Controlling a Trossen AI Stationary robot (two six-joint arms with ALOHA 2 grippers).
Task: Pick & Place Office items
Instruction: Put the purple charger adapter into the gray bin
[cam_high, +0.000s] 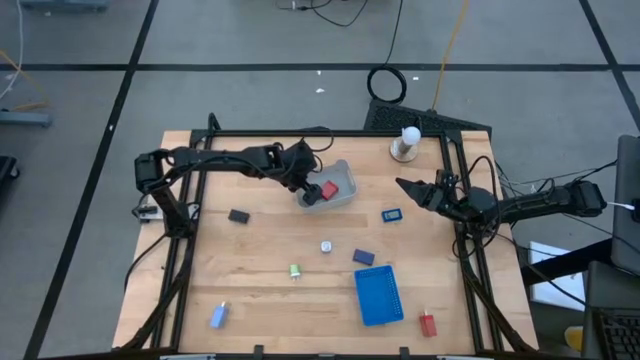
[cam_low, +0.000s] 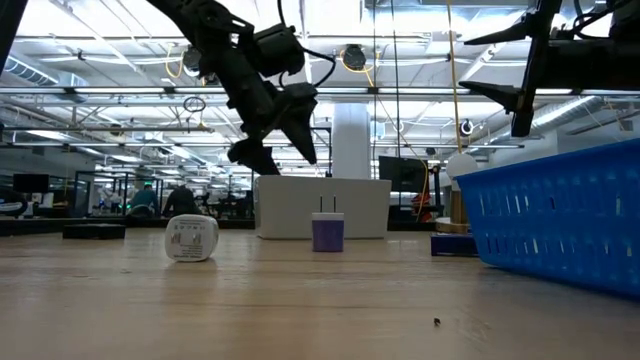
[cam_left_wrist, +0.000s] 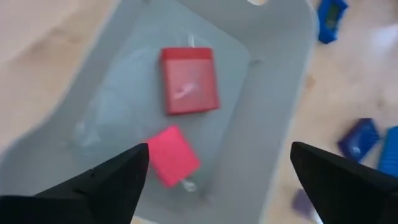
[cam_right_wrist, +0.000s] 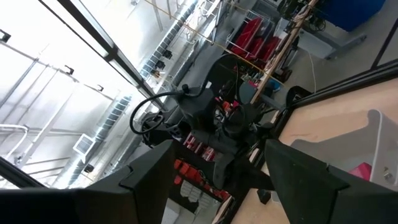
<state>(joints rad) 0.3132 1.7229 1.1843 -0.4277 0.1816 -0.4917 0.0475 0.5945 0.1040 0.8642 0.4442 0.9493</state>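
Note:
My left gripper (cam_high: 309, 187) hangs open above the pale translucent bin (cam_high: 340, 186). In the left wrist view its two dark fingers stand wide apart (cam_left_wrist: 221, 171) over two red pieces on the bin's floor: a darker red block (cam_left_wrist: 189, 79) and a pinkish-red one (cam_left_wrist: 173, 155). My right gripper (cam_high: 408, 186) is open and raised over the table's right part, touching nothing (cam_right_wrist: 224, 177). Other office items lie loose on the wood: a black block (cam_high: 238, 215), a blue piece (cam_high: 391, 214), a silver piece (cam_high: 326, 246), a dark blue block (cam_high: 363, 257) and a green piece (cam_high: 295, 270).
The flat bright-blue tray (cam_high: 378, 295) lies near the table's front right. A light blue piece (cam_high: 218, 316) and a red piece (cam_high: 428, 324) sit near the front edge. A white bulb-shaped object (cam_high: 405, 143) stands at the far right. Black frame rails run along both sides.

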